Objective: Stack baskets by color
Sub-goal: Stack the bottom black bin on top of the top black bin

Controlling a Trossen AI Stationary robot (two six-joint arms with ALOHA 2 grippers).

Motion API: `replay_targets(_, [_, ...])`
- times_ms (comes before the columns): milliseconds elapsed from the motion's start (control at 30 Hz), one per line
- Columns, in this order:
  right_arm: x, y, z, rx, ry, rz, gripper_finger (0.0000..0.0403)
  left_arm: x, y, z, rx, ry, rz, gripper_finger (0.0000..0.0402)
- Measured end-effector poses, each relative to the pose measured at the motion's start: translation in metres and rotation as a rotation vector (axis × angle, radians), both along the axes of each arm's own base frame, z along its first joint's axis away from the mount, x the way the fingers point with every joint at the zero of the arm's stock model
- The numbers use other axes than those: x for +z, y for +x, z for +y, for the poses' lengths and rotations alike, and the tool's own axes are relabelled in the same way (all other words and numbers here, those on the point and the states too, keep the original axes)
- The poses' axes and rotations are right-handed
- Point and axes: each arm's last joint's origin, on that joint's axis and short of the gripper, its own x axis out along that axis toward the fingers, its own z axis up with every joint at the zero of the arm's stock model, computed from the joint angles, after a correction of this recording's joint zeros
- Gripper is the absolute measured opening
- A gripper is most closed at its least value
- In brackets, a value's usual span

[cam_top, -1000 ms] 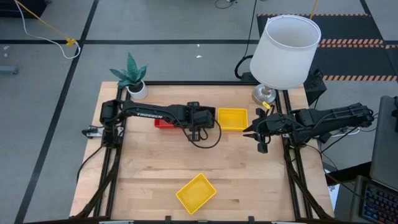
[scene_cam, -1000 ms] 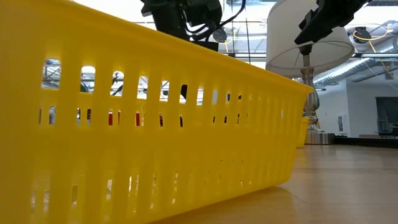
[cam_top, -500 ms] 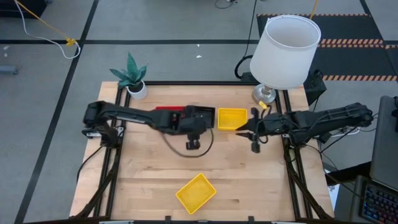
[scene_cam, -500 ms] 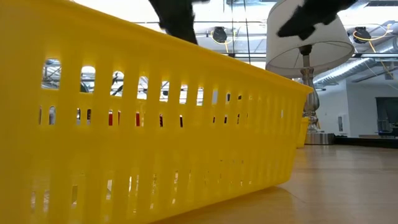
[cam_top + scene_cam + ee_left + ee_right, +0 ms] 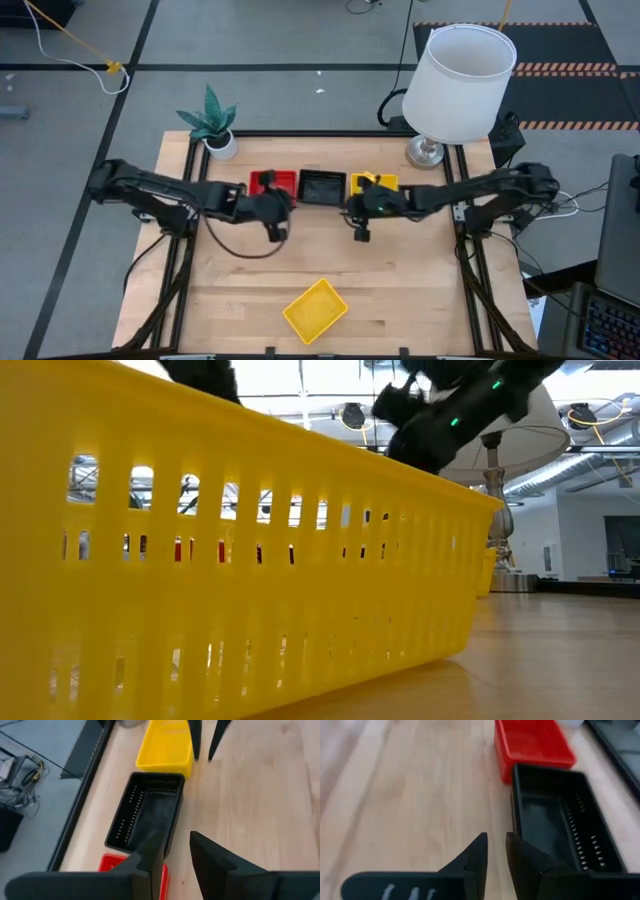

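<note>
At the far left corner of the counter [image 5: 250,275] stands a potted plant [image 5: 213,122], well behind the left arm.

The left gripper [image 5: 281,203] hangs over the near edge of the red basket [image 5: 273,181], which sits just behind it and to its left. Its fingers [image 5: 150,862] stand slightly apart with a narrow gap between them and nothing pinched in that gap.

Straight ahead of this gripper, just to the right of the red one, lies the black basket [image 5: 322,185], open side up; in the left wrist view the red basket [image 5: 117,866] shows touching or almost touching the black basket's [image 5: 147,810] end.

On the black basket's other side comes the right gripper [image 5: 349,206], pointing left toward it. Its fingers [image 5: 475,855] are a little parted and pinch nothing; the black basket [image 5: 555,827] lies just beside them and the red basket [image 5: 532,742] beyond.

Behind the right gripper, partly under the right arm, sits a yellow basket [image 5: 385,182] in line with the other two. Another yellow basket [image 5: 315,309] lies tilted on the counter's near part, well apart from both grippers; it fills the low view [image 5: 230,550].

Further right, a white lamp [image 5: 460,80] stands at the far right corner.
</note>
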Motion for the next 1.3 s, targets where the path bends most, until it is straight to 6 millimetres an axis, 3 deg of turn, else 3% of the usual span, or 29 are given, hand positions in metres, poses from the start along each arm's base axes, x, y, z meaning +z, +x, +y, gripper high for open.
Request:
replay_targets(233, [-0.035, 0.029, -0.015, 0.020, -0.010, 0.092, 0.0010, -0.011, -0.038, 0.010, 0.062, -0.061, -0.095, 0.0097])
replay_targets(400, [-0.052, 0.041, -0.018, 0.023, -0.026, 0.147, 0.0005, -0.010, -0.053, 0.007, 0.077, -0.104, -0.132, 0.0097])
replay_targets(633, [-0.056, 0.038, -0.021, -0.023, -0.030, 0.188, 0.0001, -0.003, -0.056, -0.001, 0.034, -0.116, -0.179, 0.0097])
replay_targets(1300, [-0.053, 0.032, -0.023, -0.088, -0.067, 0.229, 0.0000, -0.003, -0.056, -0.001, 0.015, -0.096, -0.174, 0.0097])
